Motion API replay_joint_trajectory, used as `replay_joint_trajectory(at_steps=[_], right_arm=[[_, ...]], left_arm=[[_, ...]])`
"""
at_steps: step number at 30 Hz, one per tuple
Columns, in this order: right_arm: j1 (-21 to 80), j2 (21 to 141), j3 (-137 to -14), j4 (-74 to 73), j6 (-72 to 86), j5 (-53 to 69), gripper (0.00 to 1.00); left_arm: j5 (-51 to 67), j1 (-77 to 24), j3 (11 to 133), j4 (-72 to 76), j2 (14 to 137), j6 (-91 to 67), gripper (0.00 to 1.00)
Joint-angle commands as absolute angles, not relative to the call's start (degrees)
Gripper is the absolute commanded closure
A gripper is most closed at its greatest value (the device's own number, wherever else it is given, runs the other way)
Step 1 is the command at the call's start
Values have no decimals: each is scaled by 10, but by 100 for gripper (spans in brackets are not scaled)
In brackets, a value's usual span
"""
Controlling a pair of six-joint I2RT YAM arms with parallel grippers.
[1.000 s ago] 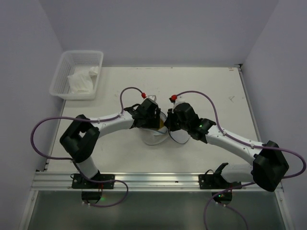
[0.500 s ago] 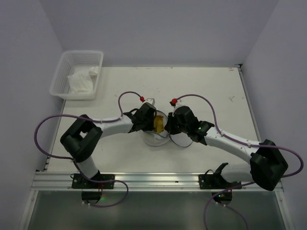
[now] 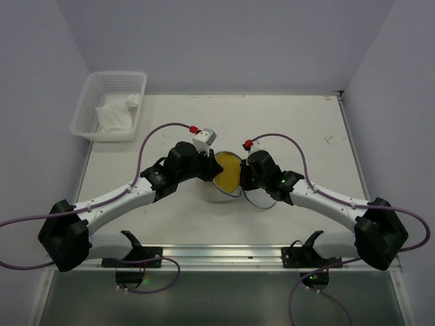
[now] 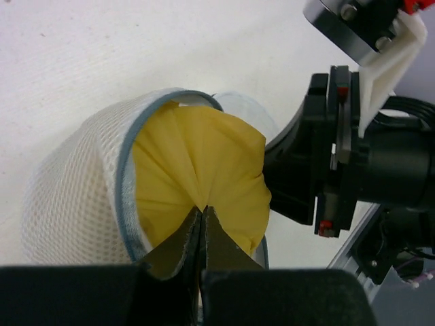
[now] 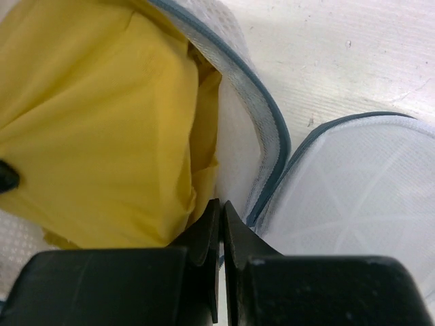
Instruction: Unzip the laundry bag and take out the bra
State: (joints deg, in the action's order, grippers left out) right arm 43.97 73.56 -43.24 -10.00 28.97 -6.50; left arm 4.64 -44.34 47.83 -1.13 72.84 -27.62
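Note:
The laundry bag [image 3: 216, 195] is a white mesh pouch lying unzipped at the table's middle, its grey-blue zipper rim [image 4: 124, 178] gaping wide. A yellow bra [image 3: 228, 171] bulges out of the opening. My left gripper [image 4: 204, 210] is shut on a pinch of the yellow fabric [image 4: 197, 153], which puckers toward the fingertips. On the other side, my right gripper [image 5: 221, 204] is shut on the bag's mesh edge by the zipper rim [image 5: 266, 125], with the bra [image 5: 88, 115] just left of it. The bag's opened flap [image 5: 357, 193] lies flat to the right.
A white slatted basket [image 3: 95, 88] holding a crumpled white cloth [image 3: 115, 115] stands at the back left corner. The two wrists [image 3: 187, 159] [image 3: 262, 170] nearly meet over the bag. Purple cables loop off both arms. A rail runs along the near edge.
My left gripper closed on the yellow bra and drew it partly out of the bag. The left arm stretched higher and to the left. The right gripper kept its hold.

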Motion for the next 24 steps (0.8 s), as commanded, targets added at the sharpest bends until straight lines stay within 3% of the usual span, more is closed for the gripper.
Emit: replay_joint_trajectory(at_steps=[1,8,14,19,24], right_arm=[[437,737,-467,-115,275,-83,100],[437,751,-475,-129,272,-73,100],[437,744,-459,-130,273,-73,100],[437,745,-448,-130,281,-69,100],[437,752,-444,-130,283,-71,100]], left_arm=[[115,-444,465,43,701,-229,100],[226,-427,476,103,689,-258,100],[292,-344,458,192,651,-342,100],[273,-336,507,199,631,-362,100],[183,-316,581,171,611,-365,100]])
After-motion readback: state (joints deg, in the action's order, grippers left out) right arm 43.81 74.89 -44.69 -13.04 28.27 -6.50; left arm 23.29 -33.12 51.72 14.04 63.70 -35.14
